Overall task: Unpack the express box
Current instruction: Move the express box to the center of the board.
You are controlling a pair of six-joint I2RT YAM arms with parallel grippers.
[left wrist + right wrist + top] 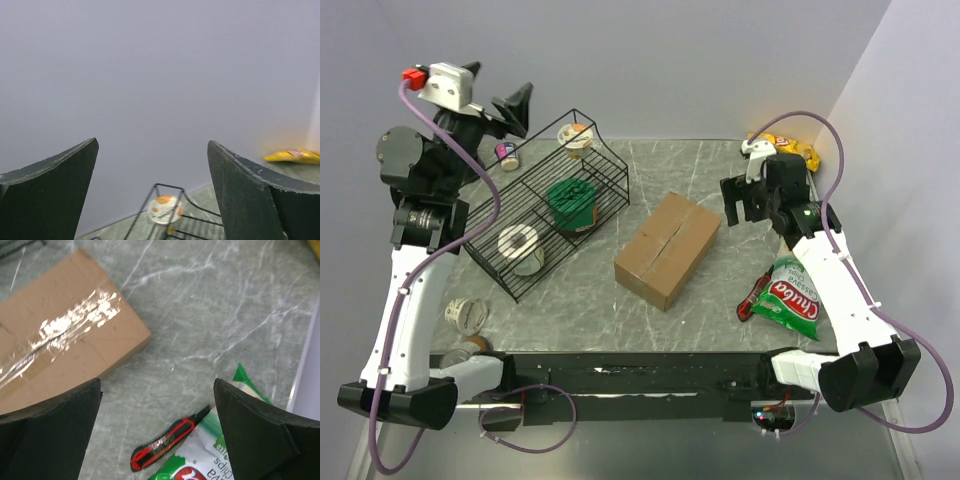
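Note:
The express box (668,248) is a brown carton lying shut in the middle of the table, with shiny clear tape along its top seam (60,335). My right gripper (742,205) hovers open just right of the box, with nothing between its fingers (156,382). Below it on the table lies a red and black utility knife (165,442). My left gripper (502,80) is raised high at the back left, open and empty (152,142), facing the wall, far from the box.
A black wire rack (545,215) left of the box holds a green tub (570,203), a white cup (520,245) and an orange-lidded cup (164,209). A green chips bag (788,297) lies beside the knife (752,297). A yellow bag (790,148) sits back right. Small cups (467,315) stand front left.

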